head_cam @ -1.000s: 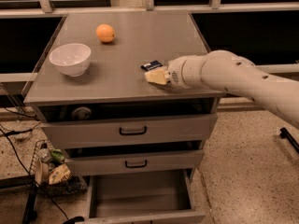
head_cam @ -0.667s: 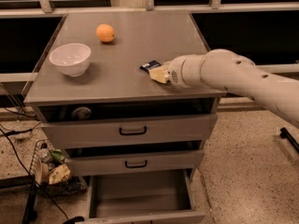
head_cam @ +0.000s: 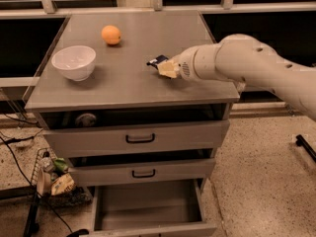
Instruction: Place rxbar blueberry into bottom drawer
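Note:
The rxbar blueberry (head_cam: 157, 60), a small dark navy bar, sits at the tips of my gripper (head_cam: 165, 68) over the right part of the grey cabinet top (head_cam: 123, 83). The gripper comes in from the right on a white arm and is shut on the bar, holding it slightly above the surface. The bottom drawer (head_cam: 148, 204) is pulled open below the front of the cabinet, and its plain grey inside shows with nothing in it.
An orange fruit (head_cam: 111, 34) lies at the back of the top and a white bowl (head_cam: 74, 61) stands at the left. Two upper drawers with black handles (head_cam: 140, 138) are partly open. A wire basket with clutter (head_cam: 54, 181) and cables lie on the floor at the left.
The gripper and the bar have risen together a little from the cabinet top. Nothing else has moved.

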Tool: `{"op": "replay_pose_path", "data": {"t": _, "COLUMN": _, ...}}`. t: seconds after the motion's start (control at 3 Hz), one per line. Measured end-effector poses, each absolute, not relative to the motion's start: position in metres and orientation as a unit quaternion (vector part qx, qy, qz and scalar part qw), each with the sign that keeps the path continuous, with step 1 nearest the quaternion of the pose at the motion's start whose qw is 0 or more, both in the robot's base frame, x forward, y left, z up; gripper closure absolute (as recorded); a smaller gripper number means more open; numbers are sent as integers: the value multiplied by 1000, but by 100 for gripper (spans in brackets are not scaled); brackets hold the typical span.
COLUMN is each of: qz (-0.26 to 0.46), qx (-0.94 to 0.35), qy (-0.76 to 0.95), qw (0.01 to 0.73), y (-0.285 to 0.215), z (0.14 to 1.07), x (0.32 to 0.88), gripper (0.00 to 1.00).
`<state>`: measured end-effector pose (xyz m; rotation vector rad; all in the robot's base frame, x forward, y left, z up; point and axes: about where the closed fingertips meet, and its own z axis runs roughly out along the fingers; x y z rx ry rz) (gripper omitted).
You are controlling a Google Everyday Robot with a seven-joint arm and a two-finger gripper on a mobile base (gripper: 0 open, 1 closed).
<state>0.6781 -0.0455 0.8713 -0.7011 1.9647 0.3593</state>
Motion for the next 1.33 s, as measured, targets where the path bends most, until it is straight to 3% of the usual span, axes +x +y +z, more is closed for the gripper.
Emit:
{"op": "replay_pose_path", "data": {"t": 0.67, "qz": 154, "qx": -302, "qy": 802, "qw": 492, "y": -43, "z": 874, "x": 676, "gripper": 100}}
{"op": "replay_pose_path", "data": {"t": 1.33, "qz": 219, "qx": -354, "qy": 761, "qw": 497, "y": -53, "z": 888, "x": 643, "gripper": 100}}
